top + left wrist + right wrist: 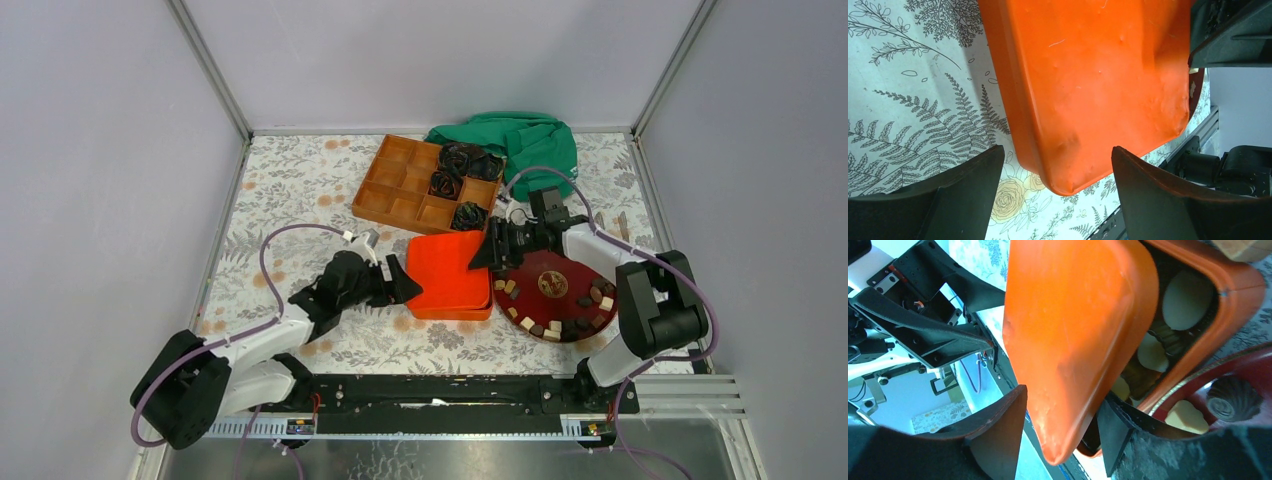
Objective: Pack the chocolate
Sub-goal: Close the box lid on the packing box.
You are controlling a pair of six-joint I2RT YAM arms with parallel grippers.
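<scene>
Chocolate (552,333) lies on the plate (572,268) just below the right gripper (482,257), with more in the box (1243,285) beyond its fingertips. That gripper pinches the lid (1073,340) by 1 edge, so a slip could drop it and scatter pieces. The left gripper (408,284) is spread around the lid's corner, apparently not touching it.

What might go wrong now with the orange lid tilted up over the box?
The right gripper pinches the orange lid only at its edge; it might slip and fall onto the chocolates in the box. The left gripper stands open around a corner, gripping nothing, so the box may shift toward the red plate.
</scene>
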